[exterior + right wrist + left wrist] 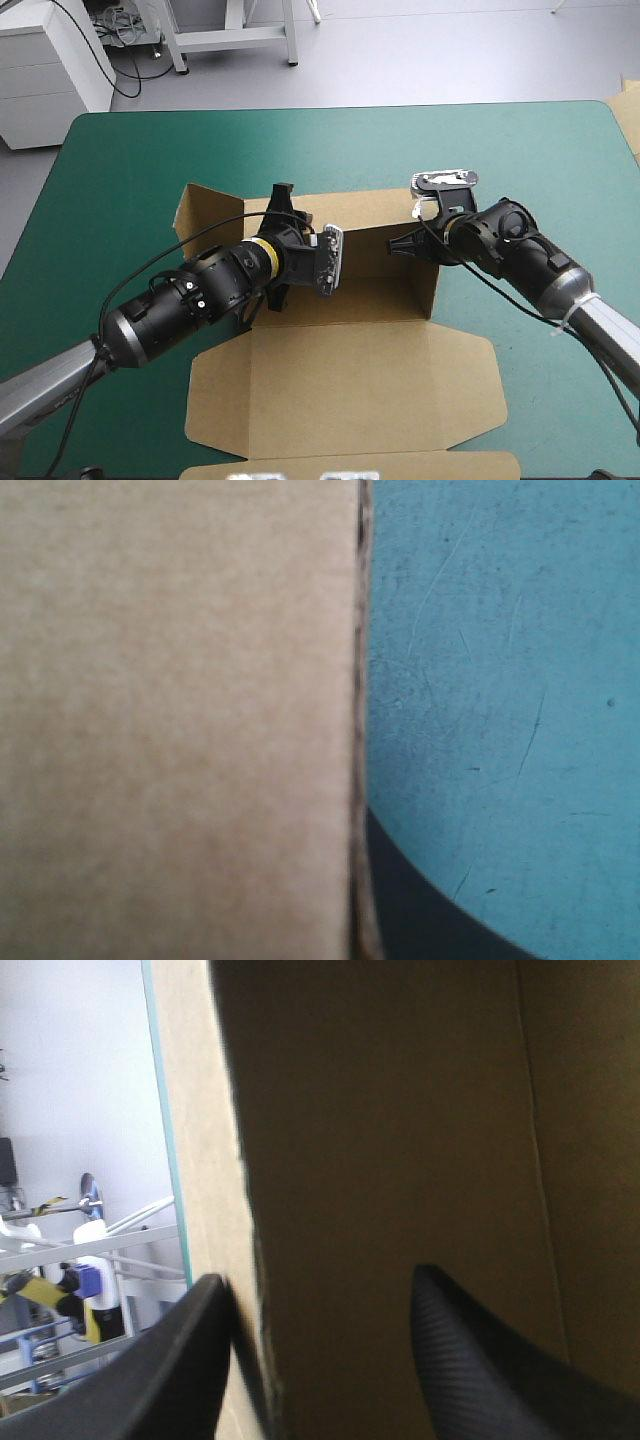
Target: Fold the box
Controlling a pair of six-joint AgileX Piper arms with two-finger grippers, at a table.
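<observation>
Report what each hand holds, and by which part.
The right hand is shut on the brown box, pinching its raised right wall near the far corner. The left hand holds nothing: its fingers stand open astride another upright board edge.

The brown box [340,385] sits centred on the teal-green cover [130,160], an open tray, lid flat.

Hiding one finger of the right gripper [362,825] behind the blurred brown wall of the box [180,720]; losing the lid flap [350,464] past the high view's bottom edge.
</observation>
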